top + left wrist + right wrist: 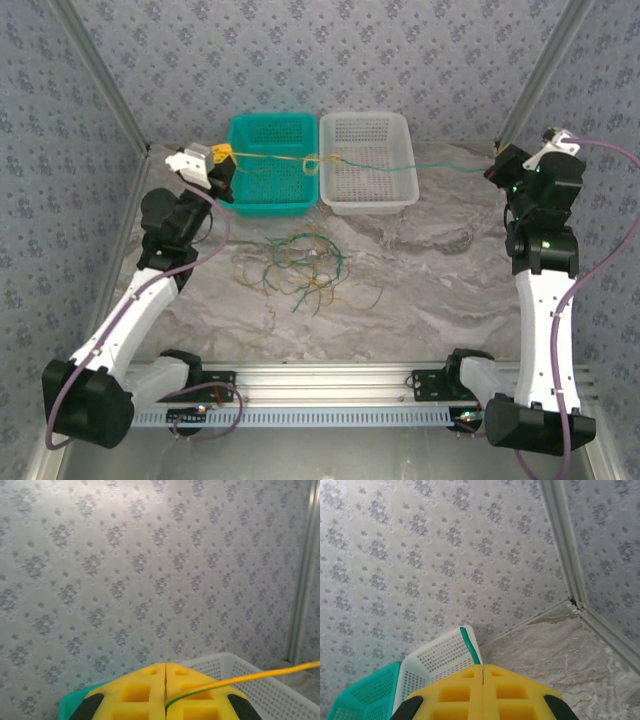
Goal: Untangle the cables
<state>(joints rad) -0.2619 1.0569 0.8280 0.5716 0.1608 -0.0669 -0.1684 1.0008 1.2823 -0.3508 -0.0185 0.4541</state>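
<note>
Arms spread wide, left gripper (222, 153) and right gripper (497, 172) jaws pressed together.

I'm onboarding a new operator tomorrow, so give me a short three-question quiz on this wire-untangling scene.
1. Which wire are the jaws of the left arm shut on? A) green B) yellow C) purple
2. True or false: the loose pile of wires lies inside a basket.
3. Fill in: the green wire held by the jaws of the right arm runs over the ____ basket.

Key: 1 B, the yellow wire. 2 False, the pile lies on the table. 3 The white basket.
</note>
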